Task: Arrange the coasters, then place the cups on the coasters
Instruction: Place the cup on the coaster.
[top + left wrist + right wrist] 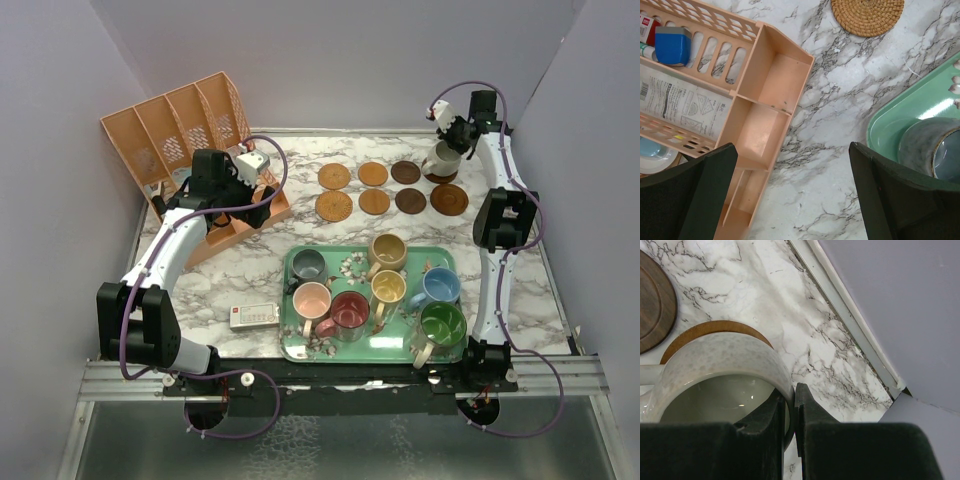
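Observation:
Eight round coasters lie in two rows at the back, from a woven one (334, 176) on the left to a brown one (449, 199) on the right. My right gripper (447, 145) (794, 390) is shut on the rim of the cream cup (440, 160) (715, 365). It holds the cup tilted, just over the back-right coaster (690, 335). The other cups stand on the green tray (300, 345): grey (307, 265), tan (387, 250), pink (312, 298), dark red (350, 312), yellow (387, 288), blue (438, 285) and green (441, 322). My left gripper (255, 190) (792, 147) hangs open and empty over marble, between the organizer and the tray.
An orange desk organizer (180, 130) (765, 100) holding papers and small items fills the back left. A white remote-like device (253, 316) lies left of the tray. The enclosure walls stand close behind the coasters and to the right of the cream cup.

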{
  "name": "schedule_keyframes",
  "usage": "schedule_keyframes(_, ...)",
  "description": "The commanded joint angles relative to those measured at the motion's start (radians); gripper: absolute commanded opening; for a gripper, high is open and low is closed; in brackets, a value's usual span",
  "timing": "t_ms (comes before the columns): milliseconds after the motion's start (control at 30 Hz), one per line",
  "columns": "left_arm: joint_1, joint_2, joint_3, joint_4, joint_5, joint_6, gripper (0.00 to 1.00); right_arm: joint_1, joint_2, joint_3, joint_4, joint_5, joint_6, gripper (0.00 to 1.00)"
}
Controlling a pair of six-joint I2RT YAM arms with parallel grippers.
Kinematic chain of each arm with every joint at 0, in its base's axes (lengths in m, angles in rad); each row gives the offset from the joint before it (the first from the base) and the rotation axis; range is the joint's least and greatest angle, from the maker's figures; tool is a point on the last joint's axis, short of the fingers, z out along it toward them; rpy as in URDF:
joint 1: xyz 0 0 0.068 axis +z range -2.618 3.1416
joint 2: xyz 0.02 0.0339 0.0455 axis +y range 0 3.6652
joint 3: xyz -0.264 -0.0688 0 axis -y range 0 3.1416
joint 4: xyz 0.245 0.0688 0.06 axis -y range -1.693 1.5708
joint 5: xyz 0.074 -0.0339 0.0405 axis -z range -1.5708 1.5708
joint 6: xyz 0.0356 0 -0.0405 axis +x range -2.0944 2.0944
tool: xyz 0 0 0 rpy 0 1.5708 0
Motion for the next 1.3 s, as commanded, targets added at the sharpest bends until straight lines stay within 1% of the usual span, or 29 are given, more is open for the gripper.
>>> schedule_keyframes(0,0.007,-0.018,-0.003,0.022,0.032,0.008,0.98,-0.003,0.021,0.018,0.033,0.019,-0.022,0.03)
schedule_keyframes(200,0.008,-0.018,-0.004,0.022,0.031,0.007,0.98,-0.003,0.023,0.014,0.028,0.016,-0.027,0.06)
schedule_keyframes(533,0.01,-0.017,-0.004,0.022,0.03,0.01,0.98,-0.002,0.032,0.004,0.051,0.027,-0.015,0.14)
schedule_keyframes(1000,0.011,-0.009,-0.003,0.022,0.029,0.012,0.98,-0.002,0.029,0.004,0.088,0.025,-0.005,0.19)
schedule_keyframes(1267,0.011,-0.006,-0.002,0.022,0.034,0.01,0.98,0.0,0.009,0.017,0.099,0.003,0.041,0.25)
